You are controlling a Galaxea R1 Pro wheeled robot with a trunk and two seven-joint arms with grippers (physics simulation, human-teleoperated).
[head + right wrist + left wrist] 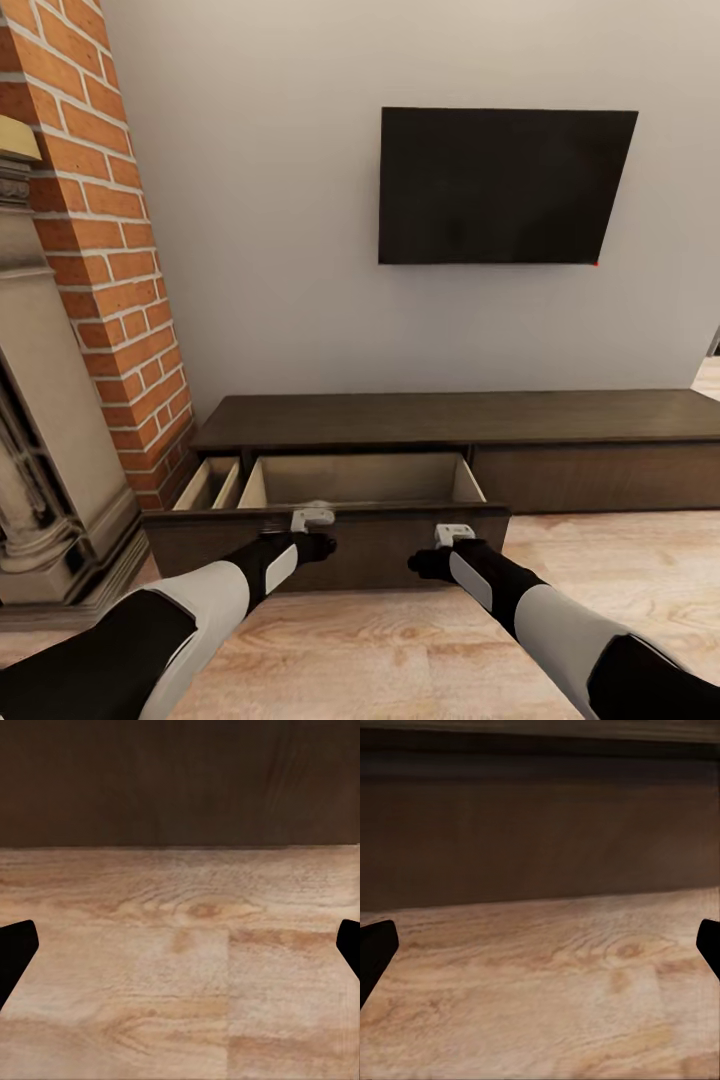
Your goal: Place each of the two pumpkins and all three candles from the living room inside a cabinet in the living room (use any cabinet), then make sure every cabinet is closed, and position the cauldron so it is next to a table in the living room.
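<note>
the cabinet (560,420) runs along the far wall under a dark tv (505,185), with a brick fireplace (95,250) at the left. its left drawer (330,545) is pulled well out toward the robot. both arms are stretched low to the dark drawer front. the left gripper (312,520) sits at the top edge of the front, left of centre, and the right gripper (453,535) at the same edge further right.

both claws are spread wide: in each wrist view the black fingertips (375,952) (15,952) stand at opposite edges with nothing held between them, only wood floor (180,967) and the brown front beyond.

step judged: the drawer is being shut, or handled by its front. to do it well, both grippers should be kept level on the front and pressed evenly, straight toward the far wall, so the drawer is not skewed on its runners. the push should be slow and the base held square.

containers: the drawer has pale insides, a wide main bay (365,480) and a narrow bay (210,485) at the left. no pumpkin or candle is seen in the visible part of either bay; the near floor of the drawer is hidden behind the front, so contents cannot be fully judged. the right section of the cabinet looks shut. if the drawer is in fact empty, closing it now would need undoing later.
</note>
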